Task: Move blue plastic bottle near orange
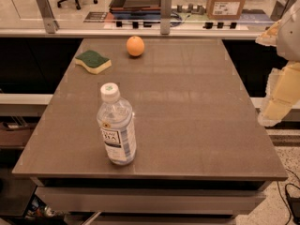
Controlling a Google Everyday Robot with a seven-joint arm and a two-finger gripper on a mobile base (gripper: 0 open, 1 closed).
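The blue plastic bottle [116,128] stands upright near the table's front edge, left of centre. It is clear with a white cap and a "TEA" label. The orange [135,46] sits at the far end of the table, left of centre, well apart from the bottle. My gripper [276,102] hangs at the right edge of the camera view, off the table's right side and far from both things. It holds nothing that I can see.
A green-and-yellow sponge [93,61] lies at the far left of the brown table [187,102], just left of the orange. A railing with posts [165,13] runs behind the table. A cardboard box [227,1] stands beyond it.
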